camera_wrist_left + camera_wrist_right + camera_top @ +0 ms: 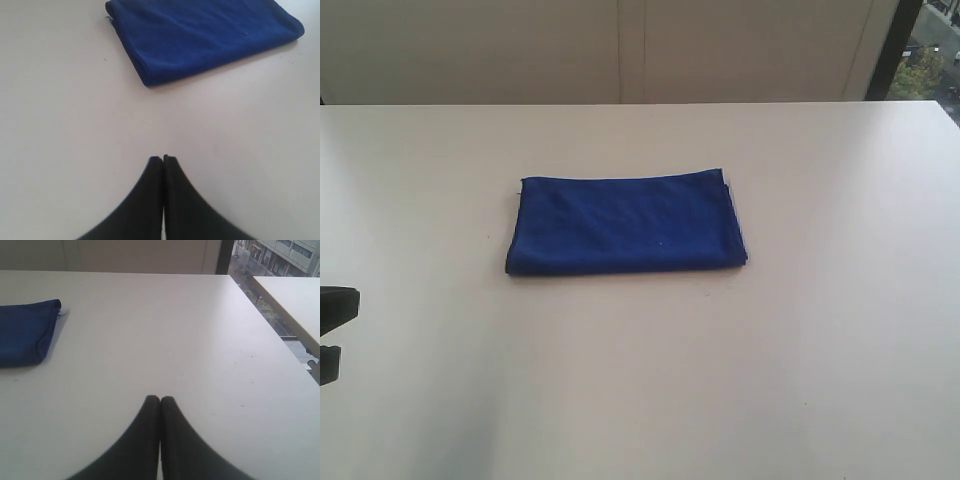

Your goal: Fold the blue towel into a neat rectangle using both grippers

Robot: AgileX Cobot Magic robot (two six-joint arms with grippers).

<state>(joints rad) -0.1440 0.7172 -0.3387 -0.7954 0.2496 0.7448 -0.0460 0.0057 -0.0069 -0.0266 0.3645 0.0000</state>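
Towel (625,225): deep blue cloth, folded into a layered rectangle, lying flat on the table (820,380) near its middle, long sides running left to right in the exterior view.
Towel edges: near long edge is a rounded fold; right short edge shows stacked layers, slightly uneven at the far right corner.
Towel surface: smooth with faint soft creases; one tiny pale speck on top.
Towel corner: a small pale bit sticks out at one corner in the right wrist view, possibly a loose thread; too small to confirm.
Left gripper (163,158): jaws closed, black fingertips meeting with nothing between them; poised over bare table, well apart from the towel's nearest corner.
Right gripper (160,398): jaws closed, tips pressed together, holding nothing; over bare table, well apart from the towel's short end.
Contact: neither gripper touches the towel.
Black part (335,320): dark shape at the left edge of the exterior view, cut off by the frame.
Surroundings: pale wall behind the table; window (930,50) at the far right.
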